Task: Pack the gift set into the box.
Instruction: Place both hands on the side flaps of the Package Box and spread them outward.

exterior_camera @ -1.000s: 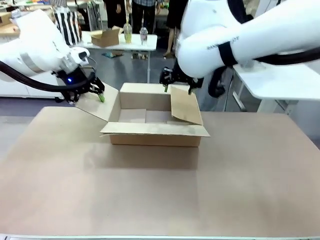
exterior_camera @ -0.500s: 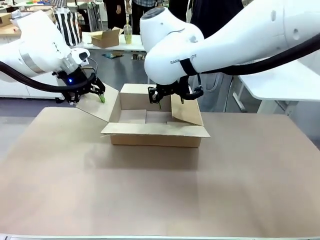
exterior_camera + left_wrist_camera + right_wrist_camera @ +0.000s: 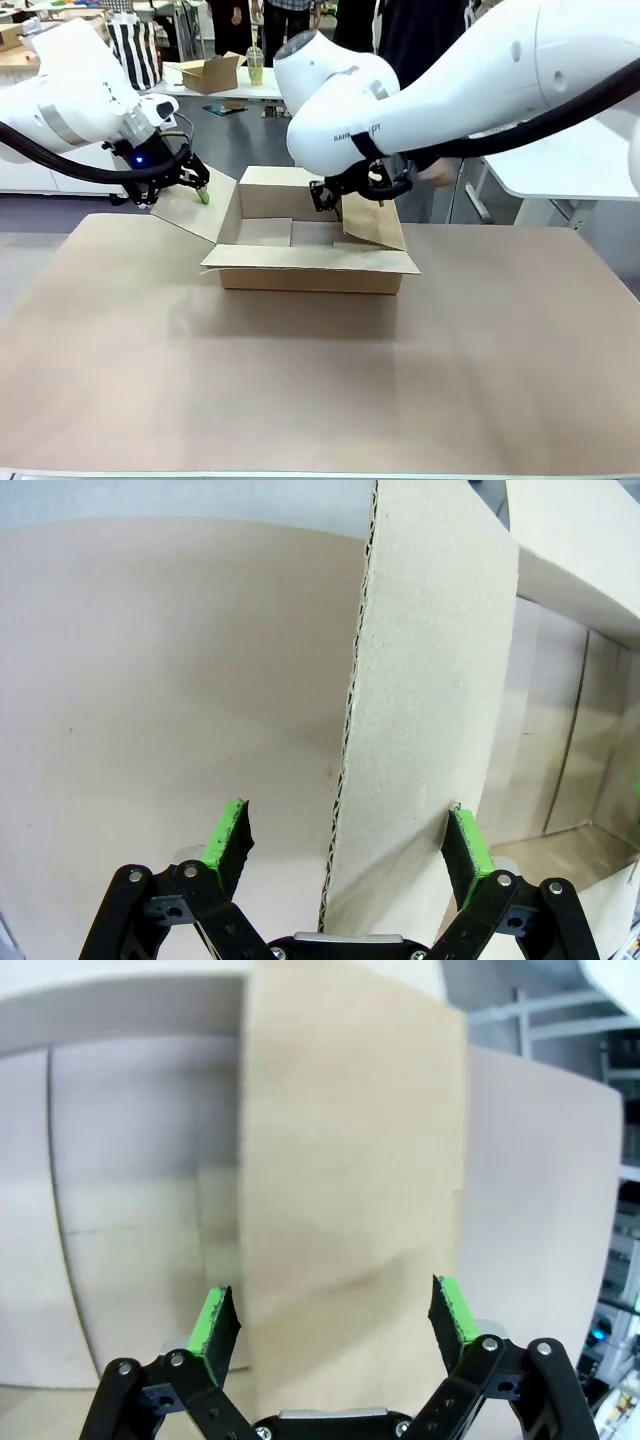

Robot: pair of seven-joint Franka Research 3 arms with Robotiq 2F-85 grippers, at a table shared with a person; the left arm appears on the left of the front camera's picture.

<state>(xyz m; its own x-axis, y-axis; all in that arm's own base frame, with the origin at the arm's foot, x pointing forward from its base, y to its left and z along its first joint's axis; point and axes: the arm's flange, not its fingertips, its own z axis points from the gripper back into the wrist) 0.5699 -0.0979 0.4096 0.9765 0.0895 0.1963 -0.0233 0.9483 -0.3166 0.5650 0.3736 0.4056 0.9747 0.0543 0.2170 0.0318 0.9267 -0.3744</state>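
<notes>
Cardboard-brown and shallow, the box (image 3: 310, 270) sits on the counter (image 3: 300, 400), a little toward 12 o'clock, its floor bare. At its 9 o'clock the left gripper (image 3: 196, 188) has not budged: its jaws stand open, straddling the edge of the left flap (image 3: 420, 680) without closing on it. At 3 o'clock the right gripper (image 3: 348, 190) has turned and come down from above and now brackets the raised right flap (image 3: 372, 222), jaws likewise open. Probably both flaps get held back next; packing has not begun.
</notes>
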